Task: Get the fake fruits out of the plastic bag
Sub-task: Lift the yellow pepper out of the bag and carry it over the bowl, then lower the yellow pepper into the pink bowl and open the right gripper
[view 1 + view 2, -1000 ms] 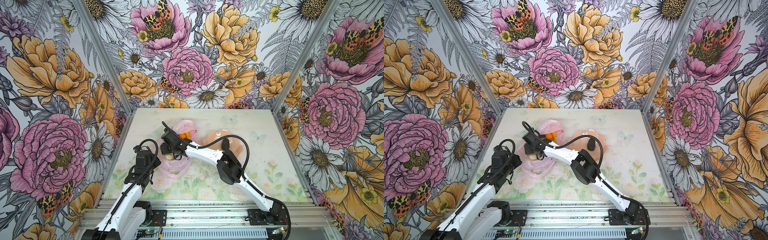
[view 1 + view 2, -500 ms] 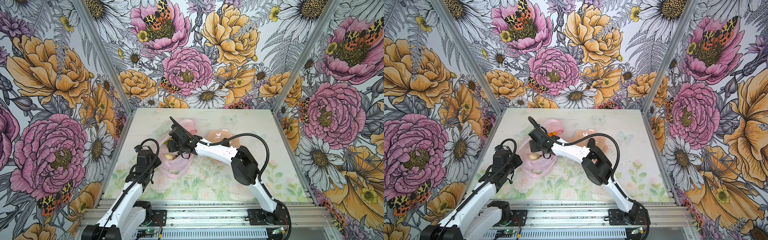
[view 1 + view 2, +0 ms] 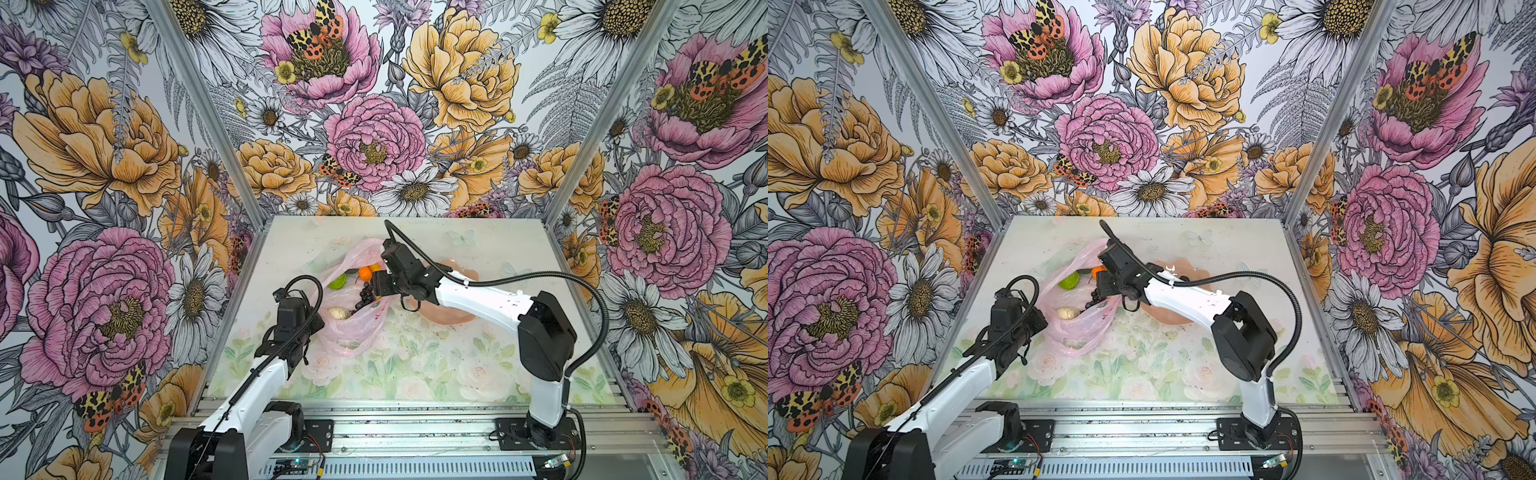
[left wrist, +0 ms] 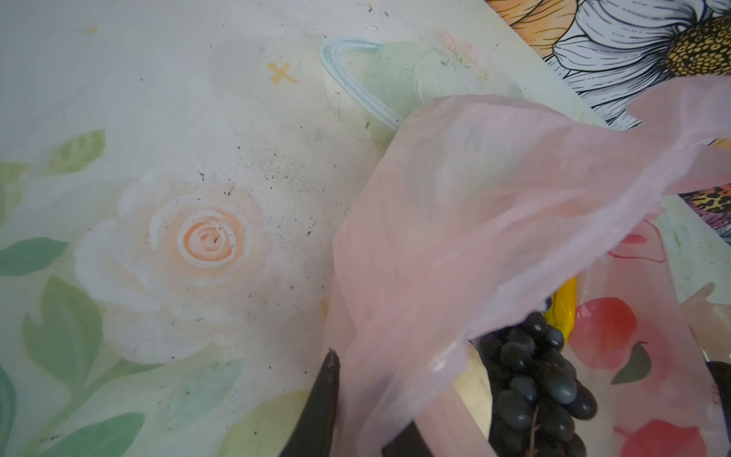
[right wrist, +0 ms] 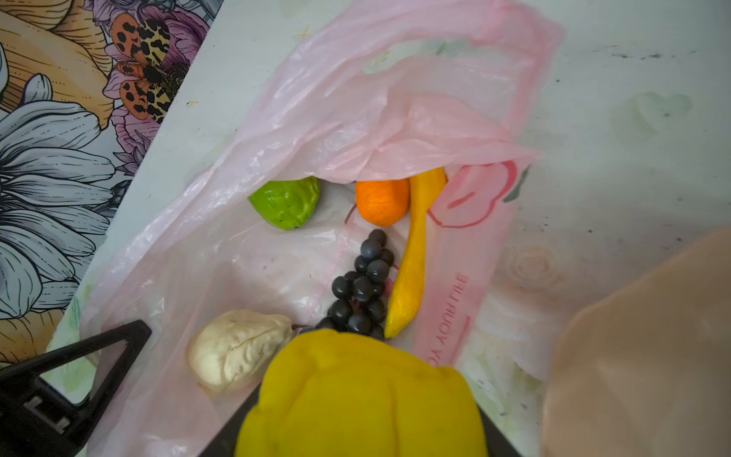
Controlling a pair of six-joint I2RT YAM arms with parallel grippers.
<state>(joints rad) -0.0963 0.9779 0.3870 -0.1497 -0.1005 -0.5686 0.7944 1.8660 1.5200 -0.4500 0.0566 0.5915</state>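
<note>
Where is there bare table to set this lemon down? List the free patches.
Free: the front strip of table between plastic bag and rail; the right side between bowl and wall; the back strip beyond the bag. Crowded: bag-to-bowl gap, filled by the right pincer holding the lemon.

Peach petal-edged bowl [image 3: 446,316] on a pale tabletop printed with roses and green leaves [image 3: 415,374], flower-and-moth wallpaper [image 3: 374,137] on three sides, grooved aluminium rail [image 3: 415,419] along the near edge.
</note>
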